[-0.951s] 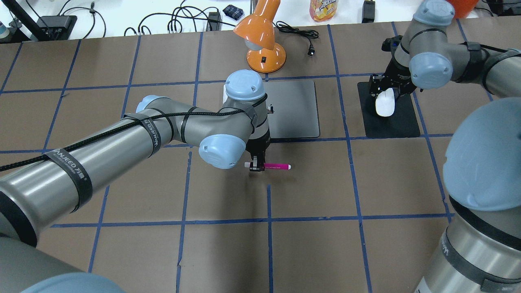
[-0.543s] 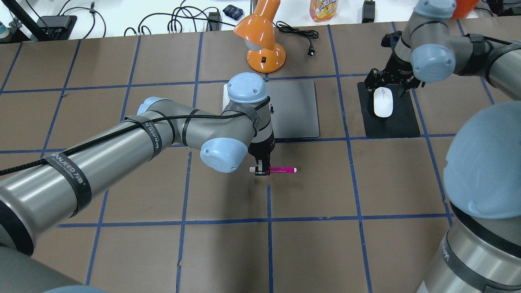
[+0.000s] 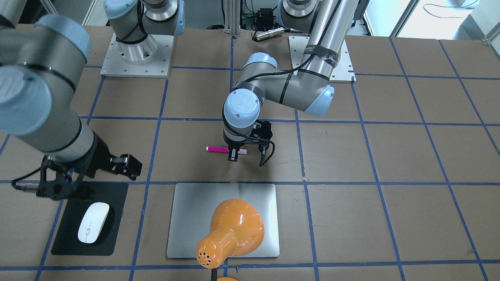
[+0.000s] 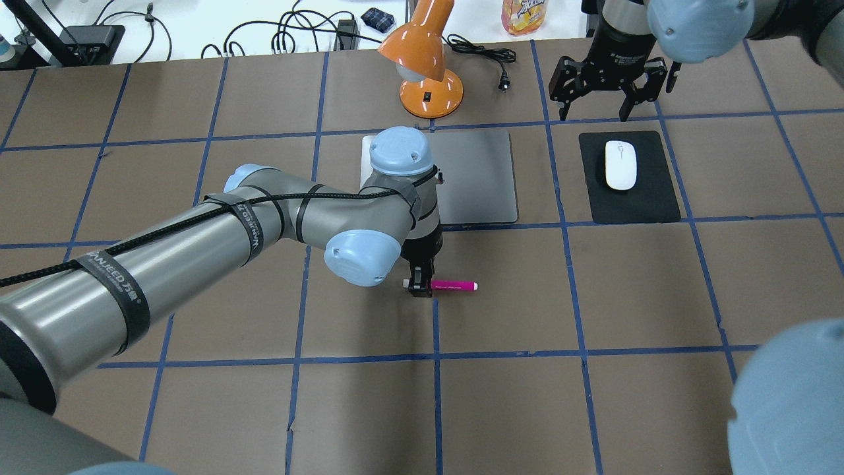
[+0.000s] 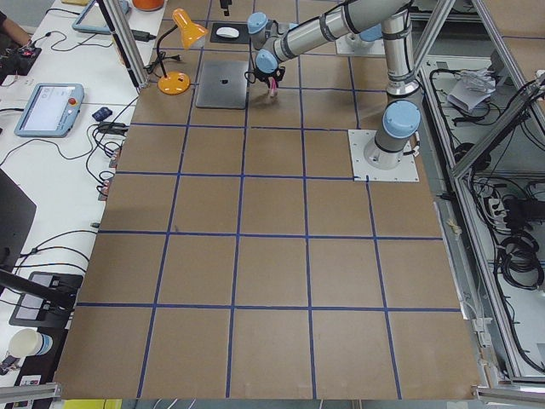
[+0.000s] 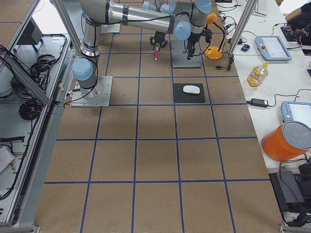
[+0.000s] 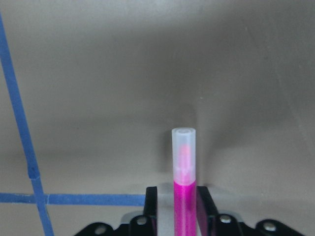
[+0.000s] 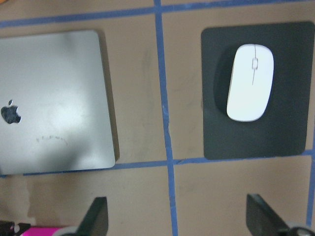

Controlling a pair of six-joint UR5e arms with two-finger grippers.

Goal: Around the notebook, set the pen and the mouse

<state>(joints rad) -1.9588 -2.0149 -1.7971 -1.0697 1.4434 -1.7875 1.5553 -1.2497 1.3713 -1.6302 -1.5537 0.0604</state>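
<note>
1. Left claw (image 4: pixel 420 288) is opening around the pen (image 4: pixel 455 285), pointing straight down at the table (image 4: pixel 593 297).
2. The claw sits close to the pale cap end. The cap pokes out on the left of the fingers and the magenta barrel runs out to the right.
3. The pen lies level, roughly parallel to the near edge of the notebook (image 4: pixel 478 178). It is on the near side of that edge and not touching it. A blue tape line runs between the two.
4. The wrist camera shows the pen (image 7: pixel 183 167) loose between the two black fingers with its shadow on the brown paper. I cannot tell whether it rests on the table or is just above it.
5. Right claw (image 4: pixel 593 113) is released, fingers spread wide, holding nothing. It hangs over the table just beyond the far edge of the black mat (image 4: pixel 653 204).
6. The mouse (image 4: pixel 621 165) lies flat on the mat, in its far half, long axis running near to far. Nothing is touching it.
7. The mat sits to the right of the notebook with a strip of bare table and a tape line between them.
8. The notebook lies flat and closed. The left arm's wrist covers its left edge from overhead.
9. An orange desk lamp (image 4: pixel 422 66) stands with its base just past the notebook's far edge.
</note>
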